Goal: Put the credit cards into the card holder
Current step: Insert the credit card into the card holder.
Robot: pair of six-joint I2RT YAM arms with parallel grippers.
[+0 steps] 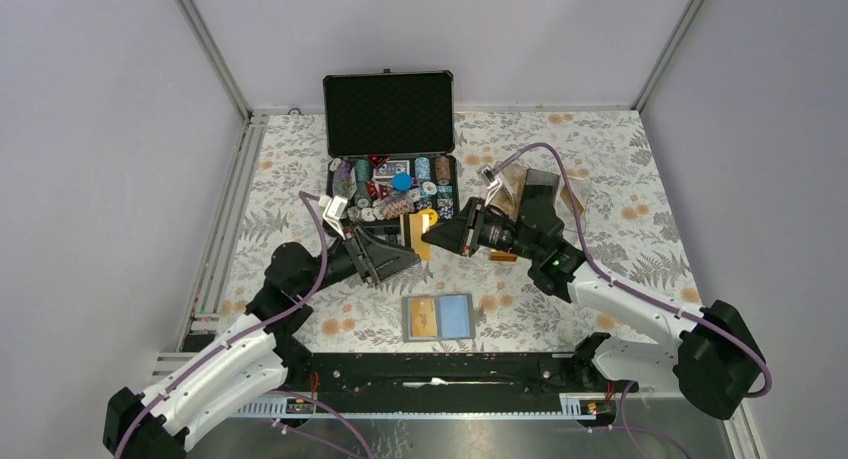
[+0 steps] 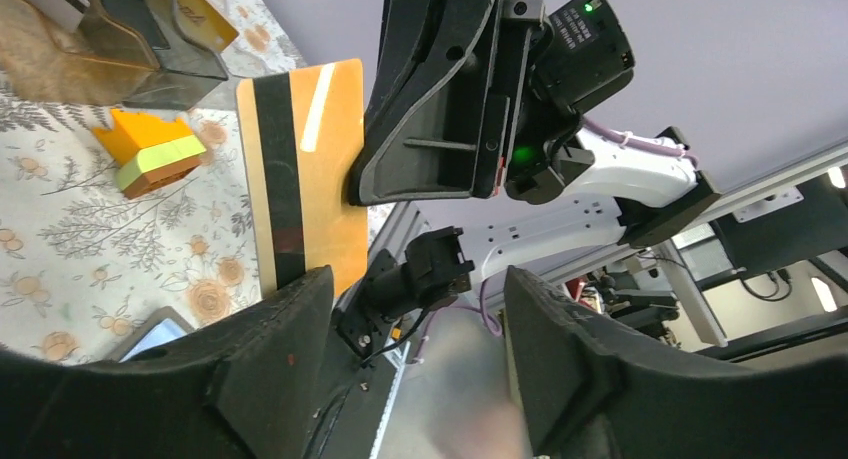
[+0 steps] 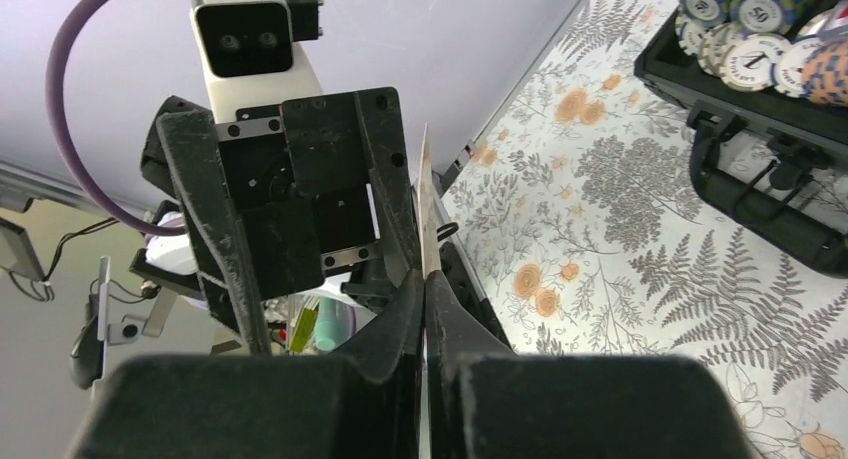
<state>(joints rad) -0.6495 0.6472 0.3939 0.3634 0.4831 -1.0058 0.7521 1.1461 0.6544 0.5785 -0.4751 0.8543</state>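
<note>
1. While the right gripper (image 3: 425,279) is pinched fully shut on one edge of an orange card (image 2: 300,169), it holds that card upright in the air above the table (image 1: 620,179), between the two arms.
2. The left gripper (image 2: 418,279) faces it with its jaws well apart and holds nothing. The card's free edge lies just beside one finger (image 2: 290,329), and I cannot tell whether it is inside the gap.
3. The step in hand looks like a hand-over of the card from right to left, ahead of sliding it into the card holder (image 1: 455,317).
4. The next move calls for the left jaws to straddle the free edge and close flat on the card before the right lets go. A skewed pinch could twist or drop it.
5. The card holder lies open near the front edge, well apart from the held card.
6. Counts:
   - One card in the air.
   - One orange card in the holder (image 1: 422,318), on its left panel.
   - One small block-like thing on the table, orange, yellow-green and brown; whether any cards make it up, and what number, unclear.
   - One card holder.
   - One open chip case (image 1: 390,114).
   - One clear box (image 2: 110,39).
</note>
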